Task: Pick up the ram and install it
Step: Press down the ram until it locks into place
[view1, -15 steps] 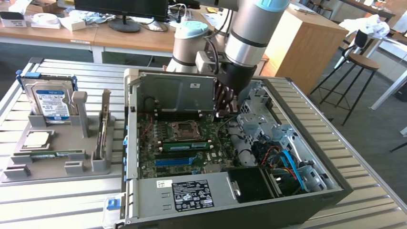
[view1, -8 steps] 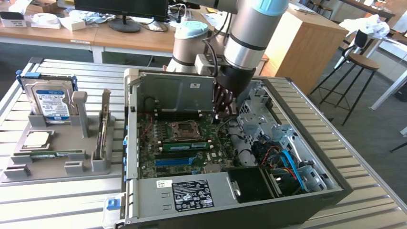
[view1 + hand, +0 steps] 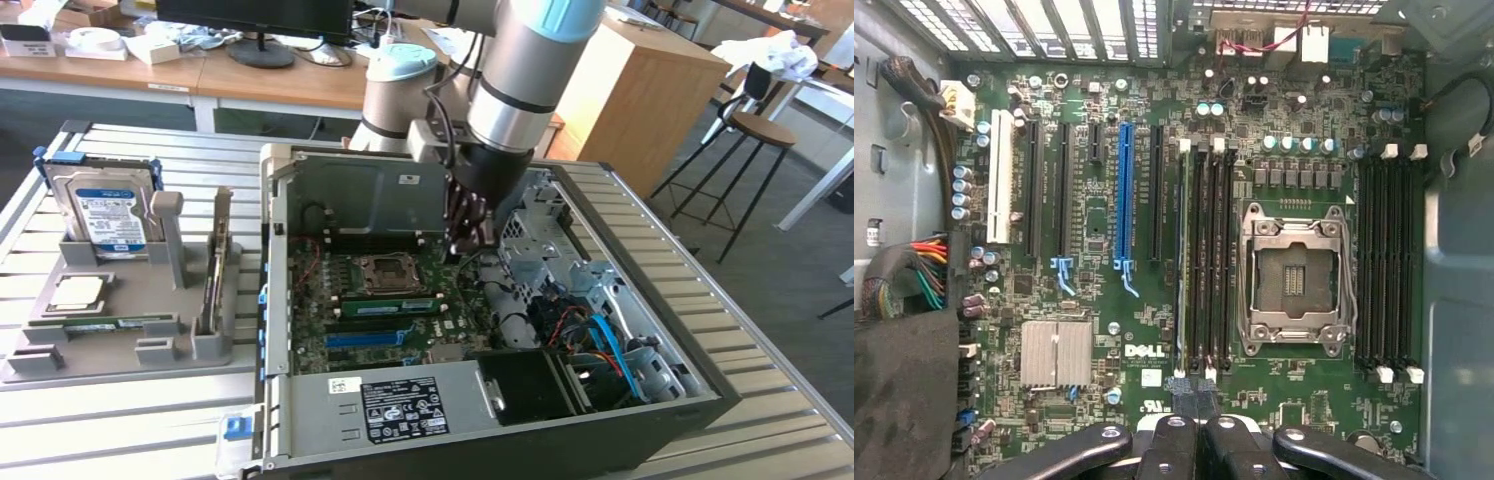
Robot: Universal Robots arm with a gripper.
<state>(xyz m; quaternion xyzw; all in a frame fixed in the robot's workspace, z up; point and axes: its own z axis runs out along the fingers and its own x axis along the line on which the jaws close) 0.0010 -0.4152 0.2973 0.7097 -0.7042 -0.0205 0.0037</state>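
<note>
Open computer case (image 3: pixel 287 300) lies on the slatted metal worktop (image 3: pixel 781 390), motherboard (image 3: pixel 1084 215) facing up. The arm reaches down into the case. The gripper (image 3: pixel 467 245) hangs low over the board, just beside the CPU socket (image 3: pixel 384 270), on the exterior view's right of it. Wrist view: gripper (image 3: pixel 1194 425) fingers pressed together, nothing pinched between them.

The ram (image 3: pixel 394 304) stands on edge in a memory slot next to the socket, its green board and black chips showing. Wrist view: ram (image 3: pixel 1182 260) is a thin pale-green edge in the outermost of the four black slots. The fingertips sit near one end of that slot row; contact cannot be told.

On the exterior view's left, a grey fixture (image 3: pixel 80 365) holds a hard drive (image 3: pixel 104 215) upright.
</note>
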